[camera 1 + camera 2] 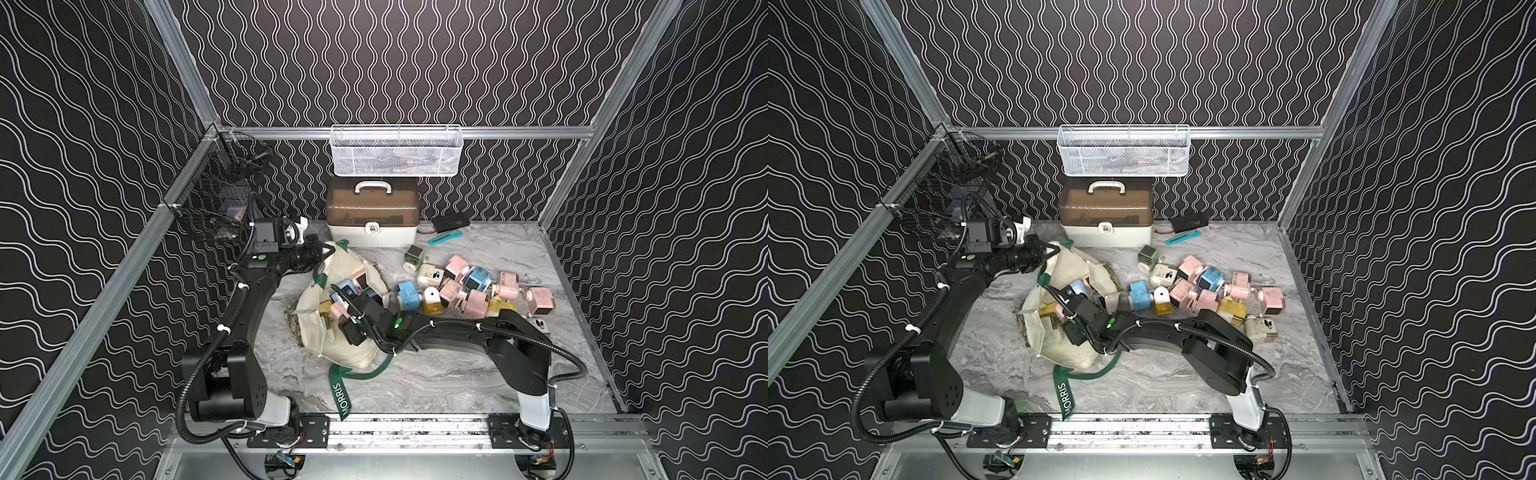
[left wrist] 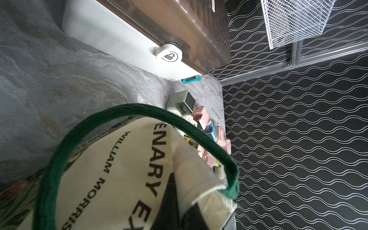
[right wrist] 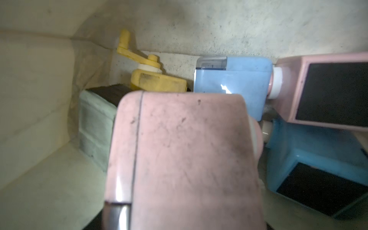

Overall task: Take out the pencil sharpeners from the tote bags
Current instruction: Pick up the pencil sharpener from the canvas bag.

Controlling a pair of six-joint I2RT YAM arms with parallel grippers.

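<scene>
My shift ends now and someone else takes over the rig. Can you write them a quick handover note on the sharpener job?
Left gripper: shut on the far rim of the tote bag, holding the mouth open.
Right gripper: inside the bag mouth, holding a pink sharpener.
Done: a pile of sharpeners lies on the table beside the bag.
Left: several in the bag, among them a yellow sharpener and a light blue sharpener.
</scene>
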